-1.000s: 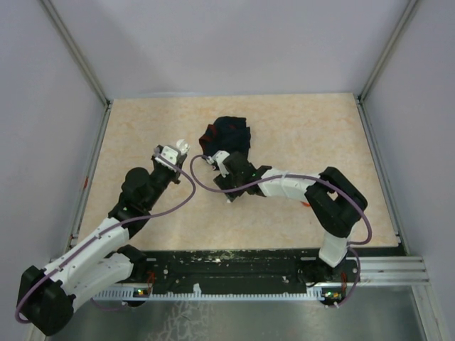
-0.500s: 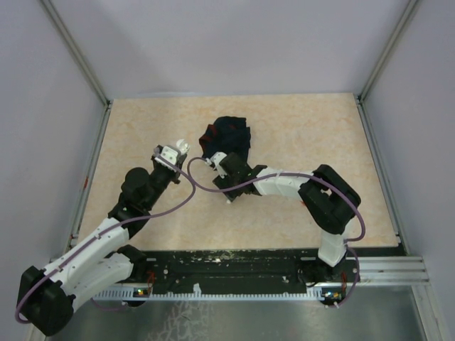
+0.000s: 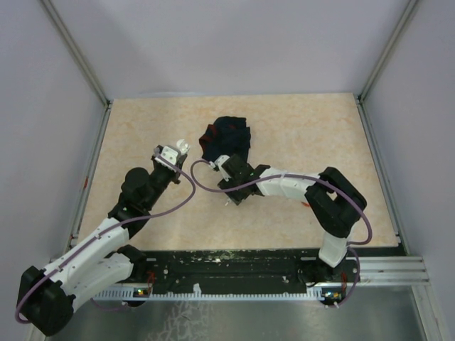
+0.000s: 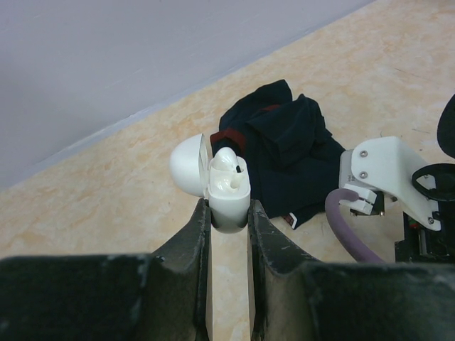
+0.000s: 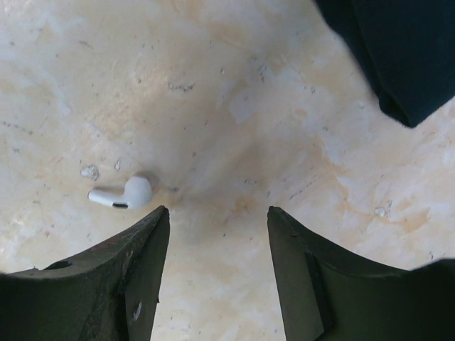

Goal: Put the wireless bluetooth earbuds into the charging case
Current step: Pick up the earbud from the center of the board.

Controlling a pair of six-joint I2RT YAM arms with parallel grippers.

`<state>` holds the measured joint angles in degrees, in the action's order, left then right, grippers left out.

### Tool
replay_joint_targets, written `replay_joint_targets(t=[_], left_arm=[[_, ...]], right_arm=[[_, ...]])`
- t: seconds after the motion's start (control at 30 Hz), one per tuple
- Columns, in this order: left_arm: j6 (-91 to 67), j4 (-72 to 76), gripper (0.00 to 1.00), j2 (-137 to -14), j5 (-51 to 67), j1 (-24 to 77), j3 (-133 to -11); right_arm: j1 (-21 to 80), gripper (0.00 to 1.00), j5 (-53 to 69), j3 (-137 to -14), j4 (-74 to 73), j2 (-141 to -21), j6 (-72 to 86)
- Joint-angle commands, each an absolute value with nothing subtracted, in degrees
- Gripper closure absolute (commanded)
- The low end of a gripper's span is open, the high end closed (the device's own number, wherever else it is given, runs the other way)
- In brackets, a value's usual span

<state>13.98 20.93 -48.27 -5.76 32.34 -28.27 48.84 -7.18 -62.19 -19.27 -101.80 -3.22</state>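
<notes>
My left gripper [image 4: 229, 211] is shut on the lower part of the white charging case [image 4: 229, 199] and holds it above the table. The lid [image 4: 188, 167] stands open to the left, and one white earbud [image 4: 226, 160] sits in a slot. In the top view the case [image 3: 181, 146] shows at the left arm's tip. Another white earbud [image 5: 124, 193] lies on its side on the table, just beyond the left fingertip of my right gripper [image 5: 217, 213]. That gripper is open, low over the table, with nothing between its fingers.
A crumpled dark navy cloth with red trim [image 3: 227, 135] lies just beyond the right gripper [image 3: 229, 199] and shows at the upper right of the right wrist view [image 5: 398, 50]. The beige table [image 3: 306, 128] has walls on three sides.
The right wrist has shifted slightly, first left and then back toward the near edge. The left arm and the case have not moved.
</notes>
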Motion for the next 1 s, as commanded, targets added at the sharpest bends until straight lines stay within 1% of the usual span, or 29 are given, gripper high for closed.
replay_joint_targets(t=[0.0, 0.13, 0.3, 0.57, 0.77, 0.97], left_arm=[[13.87, 22.15, 1.00, -48.09, -5.02, 31.97, -29.71], [13.80, 22.15, 1.00, -48.00, -5.34, 31.91, -29.66], [13.84, 22.15, 1.00, -47.76, -5.60, 31.93, -29.62], [13.94, 22.19, 1.00, -47.19, -6.00, 31.91, -29.62], [13.81, 22.24, 1.00, -47.11, -6.27, 31.90, -29.53], [13.81, 22.32, 1.00, -46.94, -6.64, 31.93, -29.45]], right_arm=[[49.52, 0.42, -7.02, -61.46, -19.59, -97.17, -0.84], [49.47, 0.42, -8.16, -62.81, -19.81, -95.92, 2.91], [50.24, 0.43, -4.95, -63.60, -18.93, -95.13, 9.00], [51.64, 0.43, -9.41, -61.06, -19.92, -95.90, 9.14], [51.73, 0.42, -8.26, -59.57, -17.50, -92.70, 10.88], [53.17, 0.36, -10.33, -59.15, -12.50, -93.43, 13.49]])
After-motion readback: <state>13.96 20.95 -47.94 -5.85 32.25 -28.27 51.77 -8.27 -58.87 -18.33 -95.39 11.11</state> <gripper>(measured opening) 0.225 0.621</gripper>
